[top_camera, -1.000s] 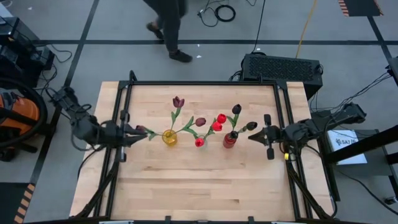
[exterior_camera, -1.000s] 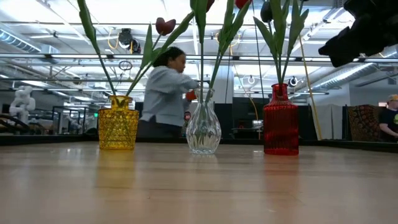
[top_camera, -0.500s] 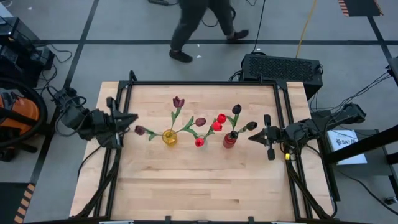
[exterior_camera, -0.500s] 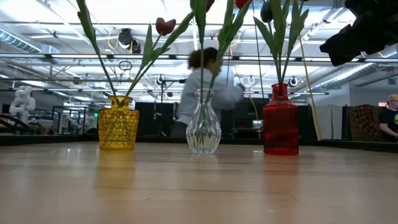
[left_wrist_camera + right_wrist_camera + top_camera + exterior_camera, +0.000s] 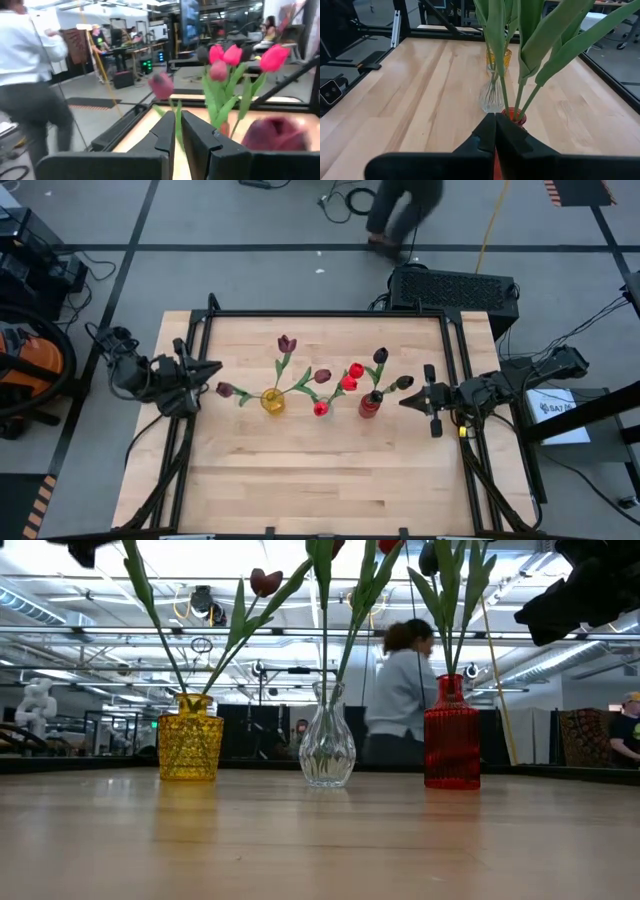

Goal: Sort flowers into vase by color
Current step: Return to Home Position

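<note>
Three vases stand in a row mid-table: yellow point(image 5: 272, 401), clear point(image 5: 321, 409), red point(image 5: 369, 406). Dark maroon tulips point(image 5: 287, 343) lean out of the yellow vase, bright red ones point(image 5: 356, 370) out of the clear vase, and near-black ones point(image 5: 380, 356) out of the red vase, all with their stems in the vase mouths. My left gripper point(image 5: 217, 367) hangs at the table's left edge, clear of the nearest maroon head point(image 5: 225, 389). It is shut to a thin slit point(image 5: 177, 120) with nothing in it. My right gripper point(image 5: 403, 398) is shut, just right of the red vase point(image 5: 512, 116).
A person point(image 5: 400, 210) walks on the floor beyond the far edge, by a black box point(image 5: 455, 285). Black frame rails point(image 5: 195, 340) run along the table's left and right sides. Bare wood point(image 5: 320, 480) lies between the vases and the near edge.
My left gripper has drawn back from the maroon tulip beside the yellow vase, toward the far side and a little toward the table's left edge. The tulip stays in its vase. The person behind the table has walked from left to right.
</note>
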Motion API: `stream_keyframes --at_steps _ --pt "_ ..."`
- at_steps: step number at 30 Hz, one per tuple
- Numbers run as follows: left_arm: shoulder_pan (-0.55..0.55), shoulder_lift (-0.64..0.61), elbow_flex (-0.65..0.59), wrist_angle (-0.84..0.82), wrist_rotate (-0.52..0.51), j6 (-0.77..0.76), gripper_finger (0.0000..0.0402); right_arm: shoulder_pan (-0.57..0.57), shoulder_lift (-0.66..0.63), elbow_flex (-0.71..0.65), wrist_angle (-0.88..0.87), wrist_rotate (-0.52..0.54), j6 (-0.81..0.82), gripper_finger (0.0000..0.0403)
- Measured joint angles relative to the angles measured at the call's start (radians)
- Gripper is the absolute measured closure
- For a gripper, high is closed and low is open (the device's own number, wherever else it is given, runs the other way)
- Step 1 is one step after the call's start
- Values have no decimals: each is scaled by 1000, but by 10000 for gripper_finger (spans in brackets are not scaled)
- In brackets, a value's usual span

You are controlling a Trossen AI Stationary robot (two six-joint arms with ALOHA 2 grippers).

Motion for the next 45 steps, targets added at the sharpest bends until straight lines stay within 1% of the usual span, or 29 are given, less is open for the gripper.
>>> stream_keyframes --at_steps 5,8,9,13,19,22,26,28,31,35,38,40,45 --pt "0 -137 -76 0 -13 0 364 0 0 0 5 -23 -3 402" --pt "0 -211 -130 -1 27 -3 364 0 0 0 5 -23 -13 402" --pt "0 -217 -147 3 40 -13 364 0 0 0 5 -23 -17 402" --pt "0 -214 -204 -5 84 -73 364 0 -2 0 13 -23 -26 402" --pt "1 -215 -265 22 47 -163 364 0 -16 0 14 -26 -26 402" --pt "1 -215 -301 24 64 -207 364 0 -15 0 13 -28 -29 402" --pt "1 -211 -368 77 81 -219 364 0 -15 0 13 -30 -34 402" --pt "1 -211 -408 106 80 -227 370 0 -15 0 15 -38 -34 402" --pt "1 -211 -456 155 88 -229 391 0 -15 0 30 -49 -36 403" --pt "1 -210 -497 241 135 -203 397 0 -15 0 37 -49 -50 403" --pt "2 -211 -500 263 188 -181 398 0 -19 0 41 -49 -52 403" --pt "6 -210 -501 263 205 -184 399 0 -29 -5 52 -49 -55 403" --pt "45 -210 -501 265 281 -184 400 0 -116 -72 89 -49 -70 403"
